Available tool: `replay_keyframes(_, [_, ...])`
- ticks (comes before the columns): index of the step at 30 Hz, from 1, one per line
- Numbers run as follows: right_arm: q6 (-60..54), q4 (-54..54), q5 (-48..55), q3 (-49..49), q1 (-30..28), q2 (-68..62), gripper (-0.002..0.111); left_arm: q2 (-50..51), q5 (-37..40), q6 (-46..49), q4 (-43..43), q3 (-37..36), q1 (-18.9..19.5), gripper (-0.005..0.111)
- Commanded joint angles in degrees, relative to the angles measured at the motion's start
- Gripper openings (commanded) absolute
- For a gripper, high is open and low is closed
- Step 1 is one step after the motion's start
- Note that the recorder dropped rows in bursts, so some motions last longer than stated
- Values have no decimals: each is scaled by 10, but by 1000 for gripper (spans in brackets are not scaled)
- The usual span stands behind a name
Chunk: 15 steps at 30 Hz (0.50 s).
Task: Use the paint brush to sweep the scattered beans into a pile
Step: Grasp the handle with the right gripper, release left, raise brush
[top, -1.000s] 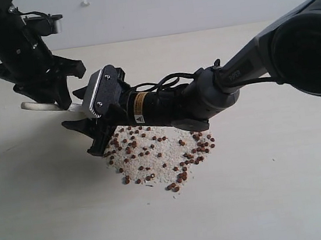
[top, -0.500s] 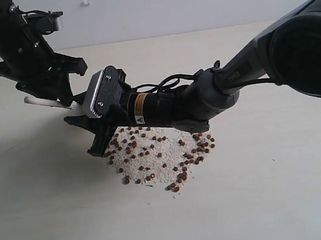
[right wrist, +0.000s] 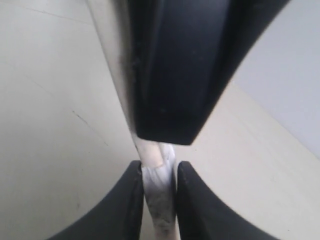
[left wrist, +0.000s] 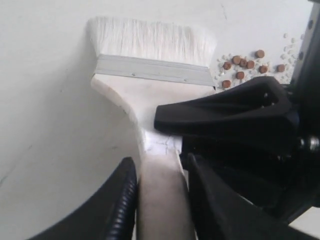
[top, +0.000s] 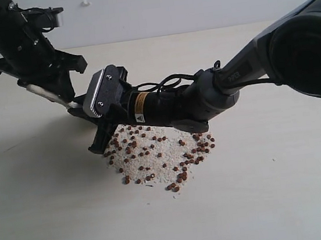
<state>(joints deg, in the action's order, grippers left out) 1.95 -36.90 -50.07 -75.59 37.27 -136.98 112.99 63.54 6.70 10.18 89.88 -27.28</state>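
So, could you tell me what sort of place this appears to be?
Probably a robotics lab test bench: a pale tabletop against a plain wall, a black left arm and right arm, and only practice props, a paint brush and beans scattered on white granules.

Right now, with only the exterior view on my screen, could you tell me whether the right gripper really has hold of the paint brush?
Observer: Yes; the right wrist view shows the right gripper shut on the paint brush.
Operator: Thank you. Is the left gripper gripping it as well?
Observer: Yes; the left wrist view shows the left gripper shut on it too.
Operator: And where are the bristles?
Observer: The whitish bristles lie just beside the nearest beans, not over them.
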Motion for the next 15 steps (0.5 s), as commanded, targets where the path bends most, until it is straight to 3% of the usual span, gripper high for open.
replay_keyframes(1, [-23, 10, -10, -3, 1, 2, 0, -3, -55, 6, 5, 2, 1, 50])
replay_keyframes(6, [-29, 10, -1, -3, 1, 2, 0, -4, -158, 6, 5, 2, 1, 106])
replay_keyframes(15, [2, 6, 24, -3, 1, 19, 0, -58, -423, 6, -24, 2, 25, 105])
